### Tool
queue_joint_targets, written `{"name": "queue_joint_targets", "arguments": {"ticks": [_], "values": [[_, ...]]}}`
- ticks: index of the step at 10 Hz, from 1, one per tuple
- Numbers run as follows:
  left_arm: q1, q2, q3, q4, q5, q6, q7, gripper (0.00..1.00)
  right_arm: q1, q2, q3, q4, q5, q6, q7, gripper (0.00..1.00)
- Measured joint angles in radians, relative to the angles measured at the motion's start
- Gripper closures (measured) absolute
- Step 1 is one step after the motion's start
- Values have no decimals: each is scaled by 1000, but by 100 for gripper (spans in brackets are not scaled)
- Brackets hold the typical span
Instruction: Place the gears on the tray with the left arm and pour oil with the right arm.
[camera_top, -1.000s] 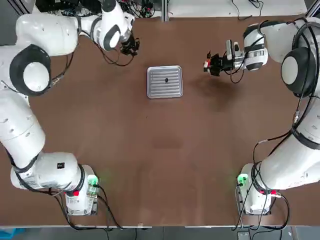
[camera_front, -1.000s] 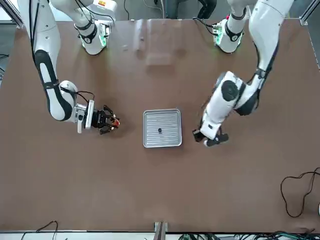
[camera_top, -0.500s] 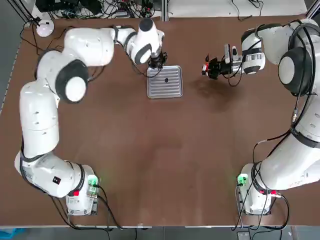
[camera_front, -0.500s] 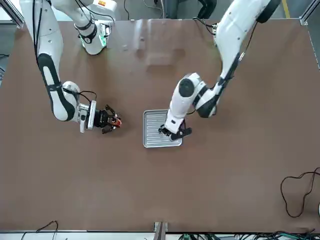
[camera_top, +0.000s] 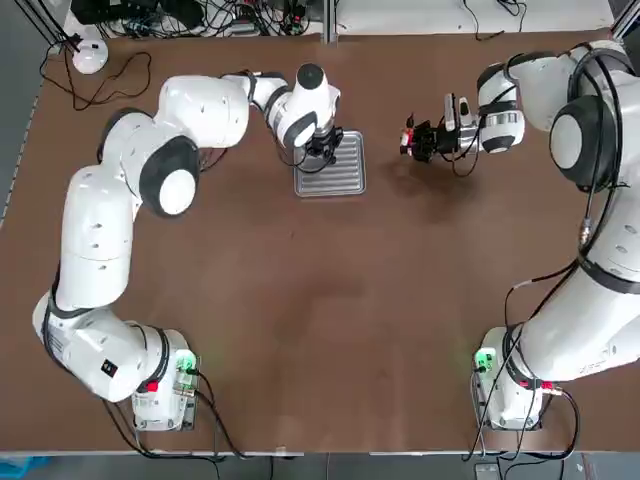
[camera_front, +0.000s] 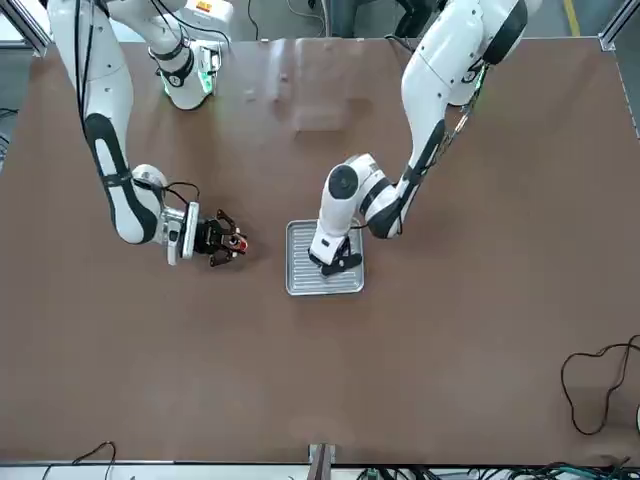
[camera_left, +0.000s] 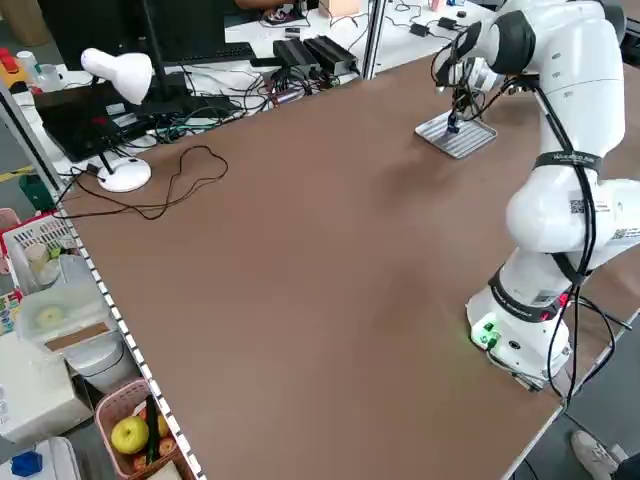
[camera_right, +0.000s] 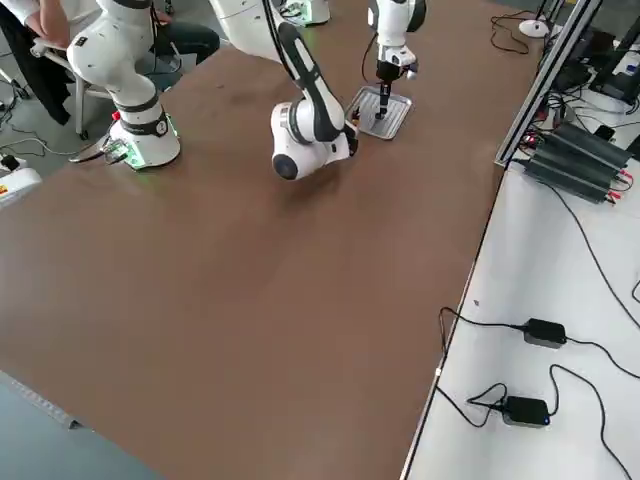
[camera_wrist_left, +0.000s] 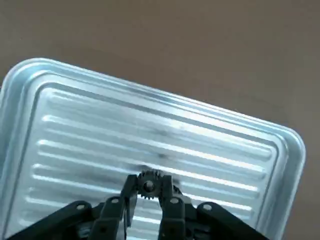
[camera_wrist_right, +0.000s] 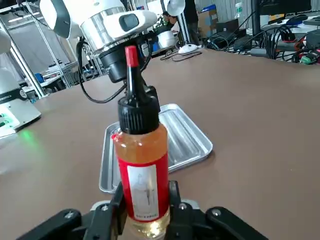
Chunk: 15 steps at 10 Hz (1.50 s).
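Observation:
The ribbed silver tray (camera_top: 332, 175) lies at the far middle of the table. My left gripper (camera_top: 323, 149) hangs over its far part, shut on a small dark toothed gear (camera_wrist_left: 148, 179) that is pinched between the fingertips (camera_wrist_left: 167, 189) just above the tray's ribs (camera_wrist_left: 150, 135). To the tray's right, my right gripper (camera_top: 412, 140) is shut on the oil bottle (camera_wrist_right: 142, 165). The bottle has an orange body, a black collar and a thin red cap, and its tip points toward the tray (camera_wrist_right: 186, 142). In the front view the left gripper (camera_front: 334, 263) is over the tray (camera_front: 305, 282) and the bottle (camera_front: 230, 243) is off to one side.
A desk lamp (camera_left: 120, 80) and a loose black cable (camera_left: 170, 190) sit at the table's far left corner. Cables and power bricks lie beyond the table's far edge. Both arm bases (camera_top: 160, 385) stand at the near edge, with bare brown tabletop between them and the tray.
My left arm swung in from the far left and now holds its gripper over the tray. My right gripper, with the bottle, crept slightly toward the tray.

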Motion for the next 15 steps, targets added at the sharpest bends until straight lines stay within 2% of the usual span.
{"name": "queue_joint_targets", "arguments": {"ticks": [1,4,5,7,10,13,15], "values": [[0,0,0,0,0,-3,0,74,7,0,0,0,10,0,0,63],[0,0,0,2,0,-9,0,31,30,0,1,0,35,0,0,63],[1,-3,0,8,0,-32,-1,23,32,0,1,0,42,0,0,63],[26,-51,0,34,0,-117,-1,20,36,0,1,0,47,0,0,63],[146,-227,-1,43,0,-275,7,15,89,1,2,-1,136,0,0,63],[310,-365,-5,43,-23,-412,133,4,225,3,4,-1,329,64,0,63],[451,-451,-8,44,-109,-493,355,1,335,4,7,1,490,125,0,64]]}}
